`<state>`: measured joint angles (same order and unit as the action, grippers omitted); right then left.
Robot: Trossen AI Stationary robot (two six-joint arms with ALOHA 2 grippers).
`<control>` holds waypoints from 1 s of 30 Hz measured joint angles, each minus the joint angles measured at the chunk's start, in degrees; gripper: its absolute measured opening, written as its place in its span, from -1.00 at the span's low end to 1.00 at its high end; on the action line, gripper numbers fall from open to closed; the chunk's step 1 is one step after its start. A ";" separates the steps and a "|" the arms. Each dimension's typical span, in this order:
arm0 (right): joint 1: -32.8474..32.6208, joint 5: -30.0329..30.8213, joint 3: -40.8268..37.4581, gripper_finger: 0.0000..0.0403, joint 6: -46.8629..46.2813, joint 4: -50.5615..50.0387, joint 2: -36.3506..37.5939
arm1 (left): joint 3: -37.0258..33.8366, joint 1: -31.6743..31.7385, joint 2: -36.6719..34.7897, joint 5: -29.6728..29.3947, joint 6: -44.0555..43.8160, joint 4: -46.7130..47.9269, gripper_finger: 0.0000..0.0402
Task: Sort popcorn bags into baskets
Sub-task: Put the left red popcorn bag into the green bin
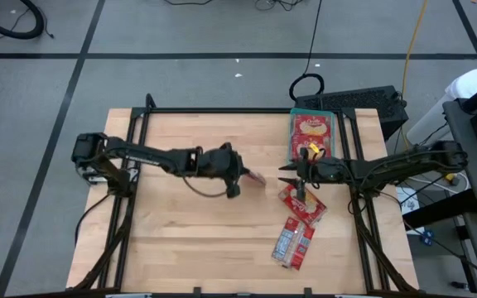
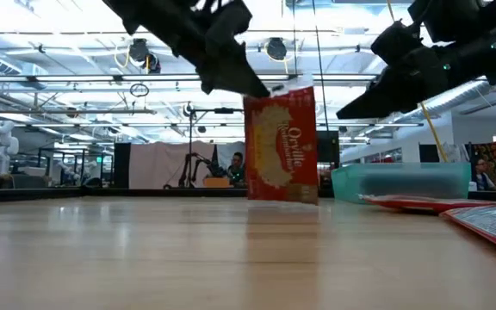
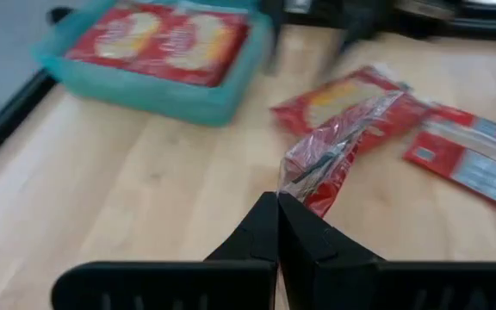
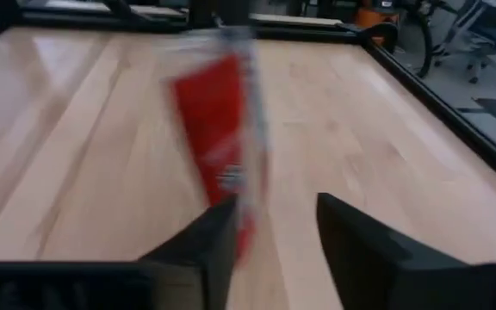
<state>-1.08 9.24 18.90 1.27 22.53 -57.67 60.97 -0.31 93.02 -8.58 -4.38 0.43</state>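
- The left arm is stretched from the tabletop's (image 1: pixel 180 240) left edge toward its middle, with the left tool (image 1: pixel 243 175) raised above the wood.
- The left tool is seen closed on the top edge of a held popcorn bag (image 2: pixel 281 144), which hangs upright below it, clear of the surface.
- The right arm is reached in from the right edge, and the right tool (image 1: pixel 286 174) is placed just beside the held bag, facing the left tool.
- The right tool's fingers (image 4: pixel 198 244) are parted narrowly; whether the bag is touched cannot be told.
- The teal basket (image 1: pixel 291 132) is set at the far right, with packed bags (image 1: pixel 311 134) lying flat inside.
- Loose bags (image 1: pixel 298 225) are spread on the wood in front of the basket.
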 joint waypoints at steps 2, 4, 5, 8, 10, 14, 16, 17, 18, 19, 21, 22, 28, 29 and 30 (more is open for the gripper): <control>-0.79 1.86 -0.10 -0.08 -1.32 3.44 -2.54 | 0.02 1.82 0.55 0.05 -0.21 -0.72 -0.99; -1.30 4.15 -0.09 0.06 -1.92 6.60 -5.52 | 0.00 2.98 0.73 0.16 -0.28 -0.71 -0.99; -1.40 4.77 -0.09 0.12 -1.89 8.47 -7.09 | 0.00 3.41 0.71 0.22 -0.28 -0.96 -0.99; -1.11 5.99 -0.09 0.25 -1.15 14.86 -11.99 | 0.00 4.20 0.62 0.23 -0.23 -1.82 -1.00; -0.55 5.92 -0.07 0.27 0.10 19.13 -15.40 | 0.00 4.61 0.64 0.47 -0.03 -2.05 -1.00; 0.67 4.44 0.04 0.21 2.73 27.02 -22.01 | 0.00 5.23 0.64 0.83 -0.02 -3.60 -1.00; 1.08 4.20 0.59 0.11 3.55 30.27 -25.19 | 0.00 5.26 0.64 1.27 -0.12 -3.88 -1.00; 1.34 4.22 1.12 0.05 3.96 31.33 -26.72 | 0.00 5.25 0.64 1.29 -0.15 -4.08 -1.00; 1.55 4.29 1.78 -0.02 4.35 32.20 -27.98 | 0.00 5.21 0.64 1.29 -0.09 -4.34 -1.00; 1.83 4.37 2.43 -0.11 4.75 32.55 -29.08 | 0.00 5.21 0.64 1.29 0.06 -4.58 -0.99; 2.40 4.41 3.68 -0.35 5.30 32.10 -30.51 | 0.00 5.11 0.64 1.29 0.68 -4.78 -0.97; 2.71 4.39 4.27 -0.49 5.16 31.31 -30.78 | 0.00 5.11 0.64 1.29 0.94 -4.85 -0.96; 4.10 4.13 7.63 -0.90 3.94 25.59 -30.95 | 0.02 4.76 -0.08 0.53 4.65 -4.67 -0.78; 4.42 4.06 8.43 -0.89 3.88 23.71 -30.93 | -0.02 4.52 -1.06 0.30 6.09 -3.88 -0.71; 4.79 3.91 9.29 -0.88 3.76 21.48 -30.93 | 0.05 4.19 -1.70 -0.47 7.42 -4.66 -0.64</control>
<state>3.71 13.15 28.19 5.03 44.01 -88.60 61.02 3.88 91.32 -9.06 3.03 -4.23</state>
